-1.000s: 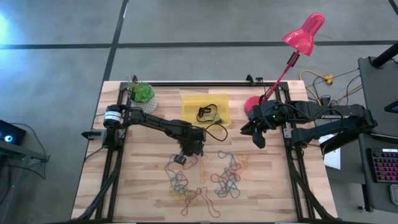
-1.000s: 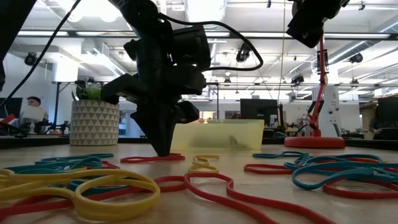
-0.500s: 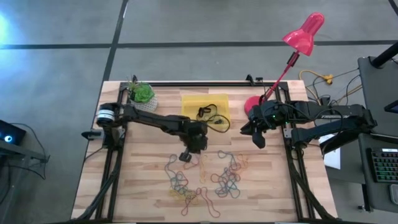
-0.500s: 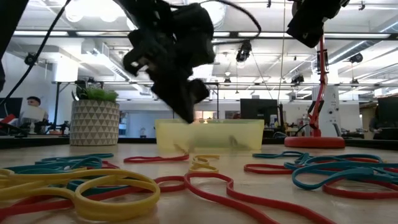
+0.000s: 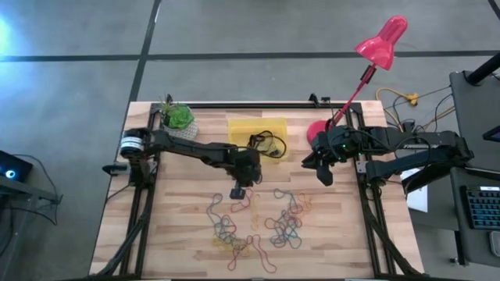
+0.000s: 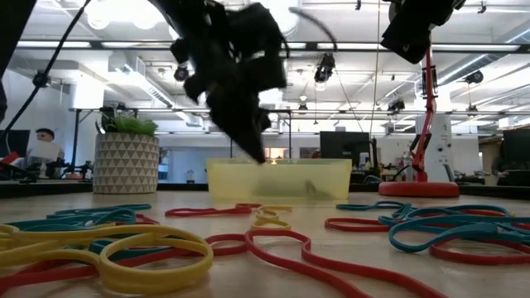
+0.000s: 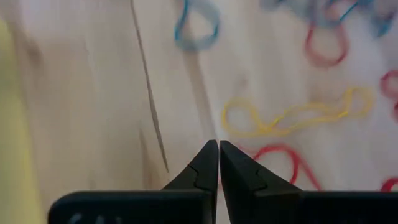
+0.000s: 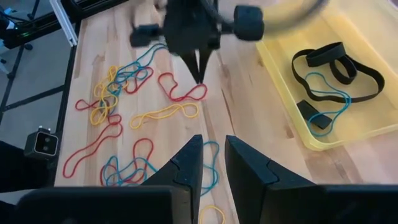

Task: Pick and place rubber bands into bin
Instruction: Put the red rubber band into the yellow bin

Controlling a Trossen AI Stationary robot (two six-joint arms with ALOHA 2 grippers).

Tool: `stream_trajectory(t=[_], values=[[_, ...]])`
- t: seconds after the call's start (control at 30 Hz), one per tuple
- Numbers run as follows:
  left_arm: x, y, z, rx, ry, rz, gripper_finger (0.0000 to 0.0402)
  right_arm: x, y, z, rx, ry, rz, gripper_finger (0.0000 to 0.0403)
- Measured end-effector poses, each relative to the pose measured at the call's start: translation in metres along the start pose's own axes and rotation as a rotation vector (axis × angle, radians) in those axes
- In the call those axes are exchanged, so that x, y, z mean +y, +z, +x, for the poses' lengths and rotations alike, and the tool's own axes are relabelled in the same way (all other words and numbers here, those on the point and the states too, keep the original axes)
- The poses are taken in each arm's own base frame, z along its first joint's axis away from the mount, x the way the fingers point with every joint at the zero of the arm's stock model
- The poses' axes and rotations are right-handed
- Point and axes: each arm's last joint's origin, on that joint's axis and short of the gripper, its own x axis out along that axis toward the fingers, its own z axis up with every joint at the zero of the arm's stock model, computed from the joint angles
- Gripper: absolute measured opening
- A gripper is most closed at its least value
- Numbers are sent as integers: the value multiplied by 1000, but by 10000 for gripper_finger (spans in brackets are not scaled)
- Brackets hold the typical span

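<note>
Bright even overhead light, soft shadows, ceiling glare, left arm (image 6: 232, 74) motion-blurred

Red lamp (image 5: 380, 43), potted plant (image 5: 178, 118)

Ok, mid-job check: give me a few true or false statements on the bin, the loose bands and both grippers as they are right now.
1. The left gripper is shut with no band between its fingers. True.
2. The bin is empty. False: black bands and a blue band lie in it.
3. Many rubber bands lie loose on the table. True.
4. The right gripper holds a red band. False: the gap between its fingers is empty, and it hangs above the table near the lamp's red base.
5. The left gripper is over the bin. False: it is over bare wood between the bin and the loose bands.
</note>
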Motion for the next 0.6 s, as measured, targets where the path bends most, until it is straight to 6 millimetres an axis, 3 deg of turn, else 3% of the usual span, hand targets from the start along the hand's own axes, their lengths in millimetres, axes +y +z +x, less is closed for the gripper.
stream_trajectory(t=[0.17,0.43,0.6], values=[[3,-8,18,81,-12,-108,27,0,0,1,0,-5,-3,58],[3,-10,23,91,-24,-139,136,0,0,1,1,-5,-6,59],[3,-15,31,119,-86,-156,179,0,0,1,1,-5,-6,59]])
